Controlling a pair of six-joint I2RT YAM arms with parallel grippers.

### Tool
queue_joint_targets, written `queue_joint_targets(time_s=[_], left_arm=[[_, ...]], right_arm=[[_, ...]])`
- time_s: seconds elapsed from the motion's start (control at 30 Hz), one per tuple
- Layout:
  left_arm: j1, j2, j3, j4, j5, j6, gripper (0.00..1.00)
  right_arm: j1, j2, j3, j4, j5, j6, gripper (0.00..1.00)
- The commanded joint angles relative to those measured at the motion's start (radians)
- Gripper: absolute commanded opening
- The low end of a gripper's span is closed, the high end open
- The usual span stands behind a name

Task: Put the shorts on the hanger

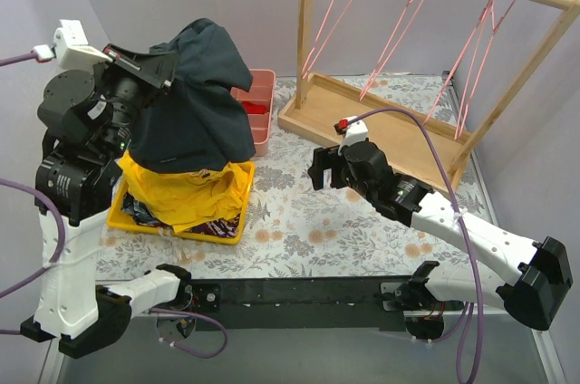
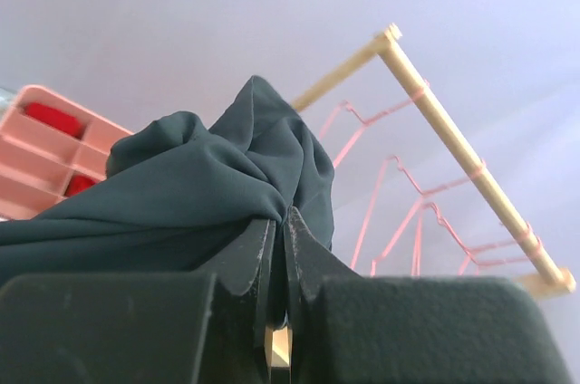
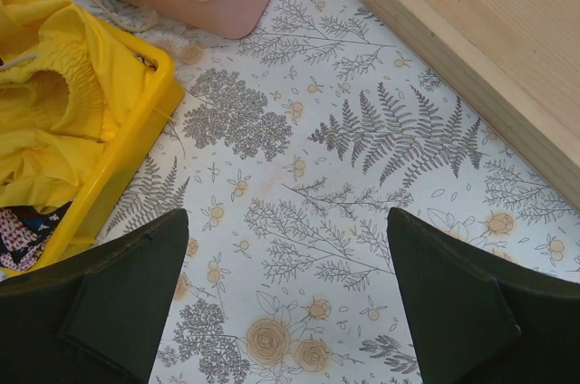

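Observation:
My left gripper (image 1: pixel 172 72) is raised high and shut on the dark navy shorts (image 1: pixel 195 103), which hang limp from it over the yellow bin. In the left wrist view the jaws pinch a bunched fold of the shorts (image 2: pixel 208 194) at the gripper's (image 2: pixel 283 216) tips. Several pink wire hangers (image 1: pixel 403 26) hang on the wooden rack's rail to the right; they also show in the left wrist view (image 2: pixel 399 194). My right gripper (image 1: pixel 317 169) is open and empty, low over the floral tablecloth in the middle; its fingers (image 3: pixel 118 293) stand wide apart.
A yellow bin (image 1: pixel 231 221) holds a yellow garment (image 1: pixel 186 194) and other cloth. A pink compartment tray (image 1: pixel 258 103) stands behind it. The wooden rack (image 1: pixel 399 130) has a flat base and upright posts at the back right.

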Motion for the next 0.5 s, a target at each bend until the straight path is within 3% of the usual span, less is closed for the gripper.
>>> queue_joint_targets(time_s=[0.0, 0.13, 0.27, 0.47], left_arm=[[0.0, 0.087, -0.003, 0.083, 0.279, 0.063, 0.0], [-0.009, 0.147, -0.094, 0.105, 0.46, 0.063, 0.0], [-0.248, 0.182, -0.187, 0.142, 0.364, 0.119, 0.0], [-0.387, 0.219, -0.45, 0.238, 0.424, 0.097, 0.0]], right_arm=[[0.002, -0.028, 0.061, 0.007, -0.018, -0.044, 0.98], [0.002, -0.069, 0.077, -0.016, 0.002, -0.054, 0.98], [0.002, -0.112, 0.098, -0.067, 0.052, -0.051, 0.98], [0.002, -0.175, 0.1, -0.169, 0.143, -0.004, 0.97]])
